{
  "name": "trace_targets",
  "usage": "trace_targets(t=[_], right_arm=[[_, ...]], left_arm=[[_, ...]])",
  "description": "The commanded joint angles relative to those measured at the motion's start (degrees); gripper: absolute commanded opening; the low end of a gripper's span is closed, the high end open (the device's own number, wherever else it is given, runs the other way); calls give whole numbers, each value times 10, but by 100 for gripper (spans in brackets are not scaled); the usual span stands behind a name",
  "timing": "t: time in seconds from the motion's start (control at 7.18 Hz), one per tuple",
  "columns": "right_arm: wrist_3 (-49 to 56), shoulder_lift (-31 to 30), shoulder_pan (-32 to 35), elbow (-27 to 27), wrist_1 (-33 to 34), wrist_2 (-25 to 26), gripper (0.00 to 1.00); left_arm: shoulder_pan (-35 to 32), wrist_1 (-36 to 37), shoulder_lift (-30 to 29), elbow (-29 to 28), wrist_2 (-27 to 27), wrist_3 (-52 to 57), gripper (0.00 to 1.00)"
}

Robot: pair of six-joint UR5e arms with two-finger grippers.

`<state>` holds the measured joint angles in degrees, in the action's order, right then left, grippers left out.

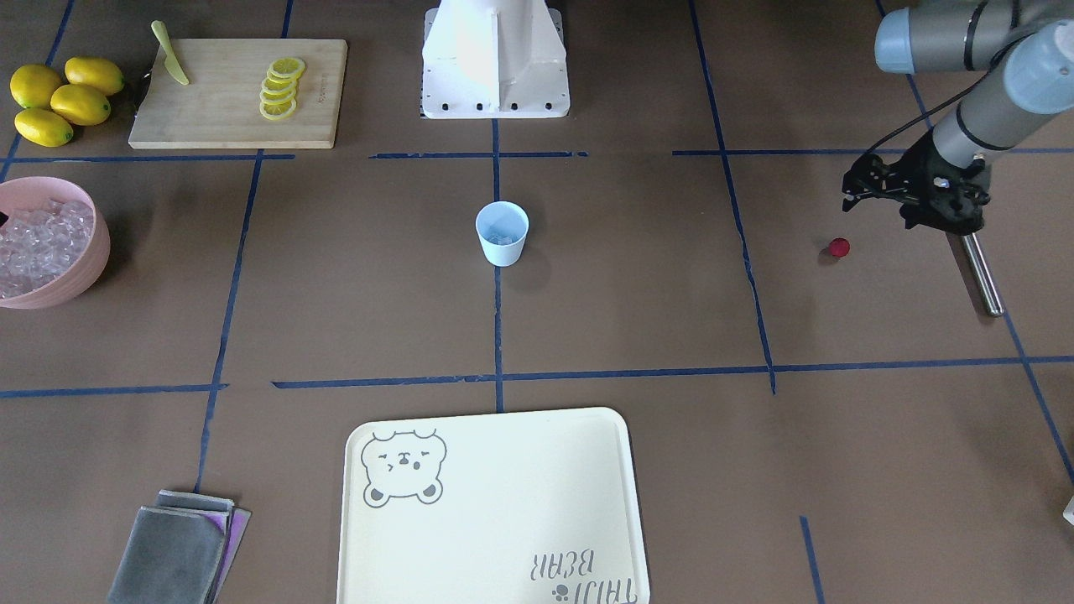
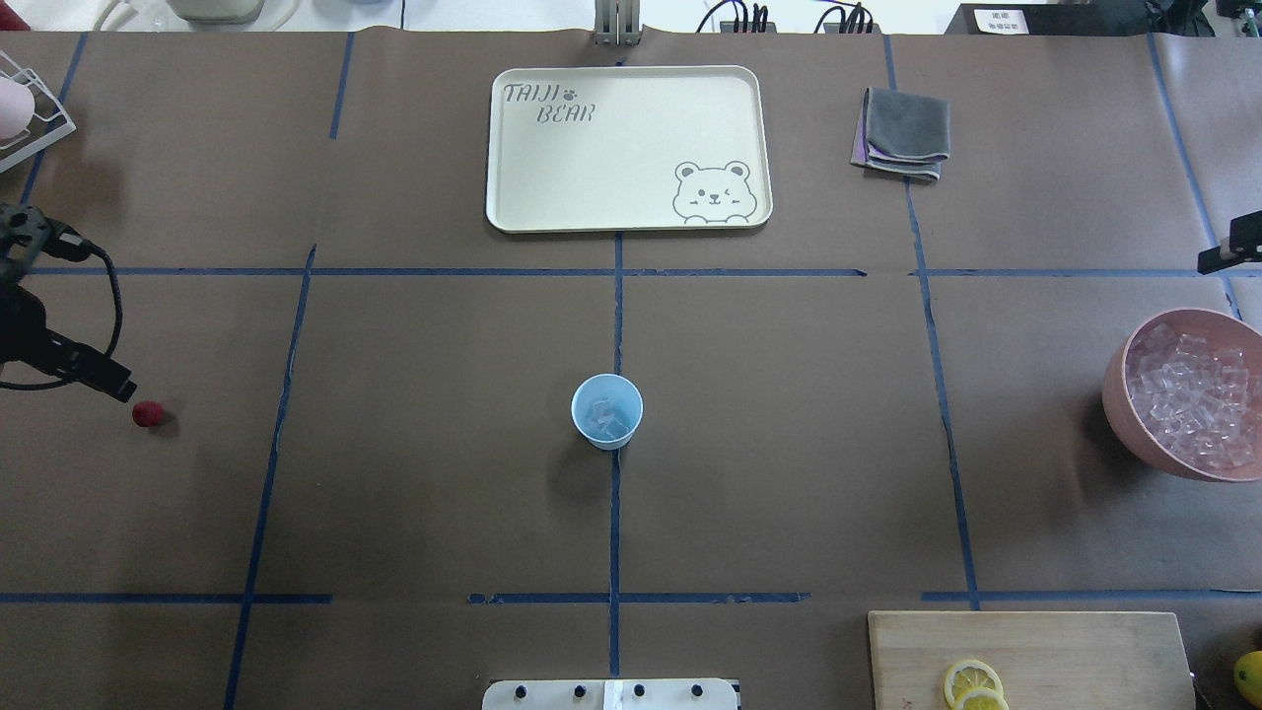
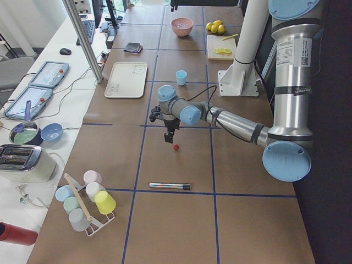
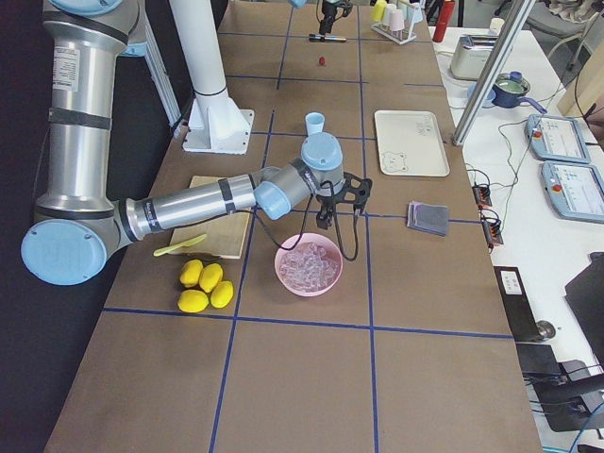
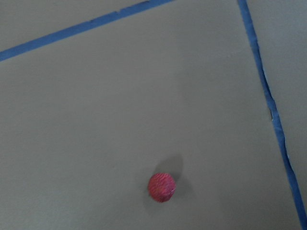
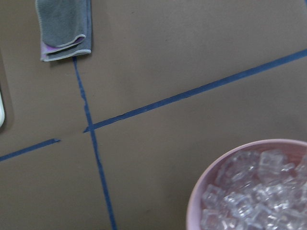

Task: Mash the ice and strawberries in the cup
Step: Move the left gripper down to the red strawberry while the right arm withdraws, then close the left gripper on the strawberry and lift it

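Left gripper (image 1: pixel 851 195): open | strawberry (image 1: pixel 838 247) near its fingertips, not touching | cup (image 1: pixel 503 252) holding ice (image 1: pixel 502 236) well away from it

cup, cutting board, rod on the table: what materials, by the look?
Cup: likely plastic, matte pale blue, thin uniform wall.
Cutting board: wood, perhaps bamboo; pale tan with faint grain, dull finish.
Rod: looks like metal; silvery, with a bright glint along its length.

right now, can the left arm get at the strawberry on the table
Probably yes. The left gripper hangs close beside the strawberry, which lies alone on the table with nothing between them. The metal rod lies on the gripper's other side, out of the way.
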<state>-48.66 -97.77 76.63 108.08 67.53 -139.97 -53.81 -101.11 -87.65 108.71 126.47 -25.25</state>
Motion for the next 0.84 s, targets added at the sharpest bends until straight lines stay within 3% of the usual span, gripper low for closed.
trace_targets(t=[0.0,0.28,0.7], right_arm=[[107,0,34,-53,1,5,100],[108,3,37,-52,0,5,100],[107,13,36,-53,1,6,100]], left_arm=[[23,-25,-9,-38,-37,-34,93],[31,-31,-40,-77,-39,-102,96],[48,-101,-42,-132,-52,-109,96]])
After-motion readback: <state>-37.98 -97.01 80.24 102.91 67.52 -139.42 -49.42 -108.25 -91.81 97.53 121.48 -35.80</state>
